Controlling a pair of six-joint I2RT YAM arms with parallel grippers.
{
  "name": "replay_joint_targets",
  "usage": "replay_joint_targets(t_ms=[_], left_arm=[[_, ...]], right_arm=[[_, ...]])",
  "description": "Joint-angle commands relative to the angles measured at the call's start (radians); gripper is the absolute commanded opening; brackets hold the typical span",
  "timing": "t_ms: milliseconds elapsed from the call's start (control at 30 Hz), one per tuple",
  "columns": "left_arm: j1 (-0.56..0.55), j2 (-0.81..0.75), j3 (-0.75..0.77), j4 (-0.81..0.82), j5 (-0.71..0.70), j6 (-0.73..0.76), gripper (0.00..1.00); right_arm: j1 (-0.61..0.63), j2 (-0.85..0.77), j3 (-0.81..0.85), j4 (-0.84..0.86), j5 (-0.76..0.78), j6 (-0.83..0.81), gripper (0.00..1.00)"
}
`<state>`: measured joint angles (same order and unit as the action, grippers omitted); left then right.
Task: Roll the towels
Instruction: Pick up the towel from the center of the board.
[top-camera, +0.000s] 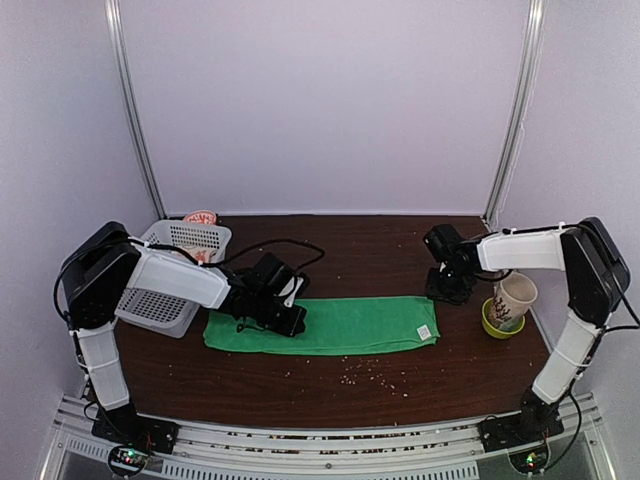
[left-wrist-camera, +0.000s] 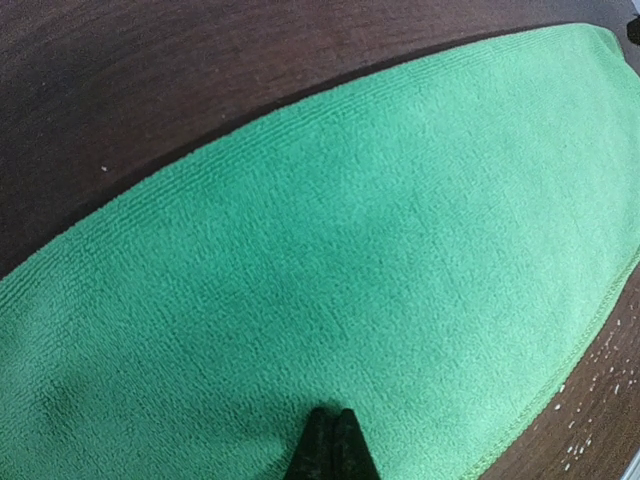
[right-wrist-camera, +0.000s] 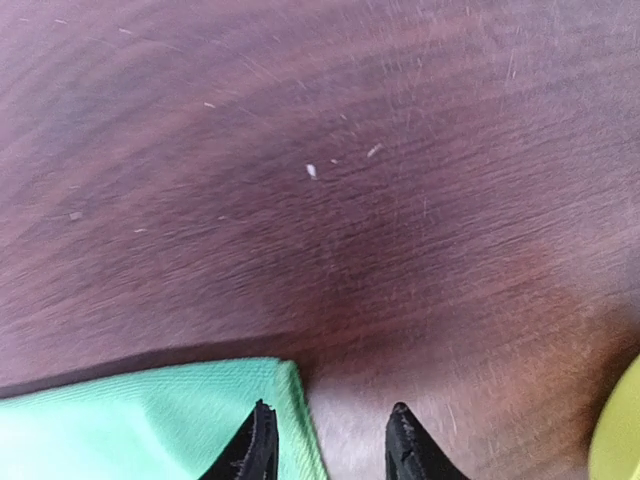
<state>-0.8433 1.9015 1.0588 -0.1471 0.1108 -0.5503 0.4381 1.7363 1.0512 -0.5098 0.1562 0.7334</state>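
The green towel (top-camera: 345, 326) lies flat as a long folded strip across the middle of the table. My left gripper (top-camera: 292, 318) rests over its left part. In the left wrist view its fingertips (left-wrist-camera: 331, 422) are pressed together on the green towel (left-wrist-camera: 380, 250), with no cloth pinched between them. My right gripper (top-camera: 450, 287) hovers at the strip's far right corner. Its jaws (right-wrist-camera: 330, 418) stand apart, and the green towel's corner (right-wrist-camera: 200, 410) lies just under the left fingertip. A pinkish cloth with orange print (top-camera: 201, 217) peeks over the basket's far rim.
A white perforated basket (top-camera: 165, 300) stands at the left, behind my left arm. A patterned cup (top-camera: 514, 296) sits in a yellow-green bowl (top-camera: 493, 325) at the right, close to my right arm; the bowl's rim (right-wrist-camera: 620, 430) shows beside the gripper. Pale crumbs (top-camera: 375, 370) dot the table's front.
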Motion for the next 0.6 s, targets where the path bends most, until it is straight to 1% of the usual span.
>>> replay_joint_targets(t_ms=[0,167,300,367,467,567], left_arm=[[0.000,0.054,-0.008,-0.154,0.023,-0.006,0.00],[-0.001,-0.002,0.047,-0.160,0.069,-0.019,0.00],[-0.009,-0.064,0.105,-0.176,0.091,-0.022,0.09],[-0.019,-0.081,0.148,-0.193,0.092,-0.019,0.12],[-0.033,-0.070,0.223,-0.212,0.089,-0.004,0.14],[-0.040,-0.023,0.285,-0.211,0.082,0.004,0.13]], right_arm=[[0.012,-0.133,0.001,-0.025,-0.052,-0.029,0.39],[0.085,-0.248,-0.105,0.008,-0.124,-0.020,0.37],[0.139,-0.342,-0.218,0.090,-0.149,0.023,0.36],[0.152,-0.362,-0.258,0.118,-0.136,0.041,0.35],[0.153,-0.374,-0.302,0.126,-0.084,0.076,0.36],[0.153,-0.385,-0.327,0.116,-0.022,0.125,0.42]])
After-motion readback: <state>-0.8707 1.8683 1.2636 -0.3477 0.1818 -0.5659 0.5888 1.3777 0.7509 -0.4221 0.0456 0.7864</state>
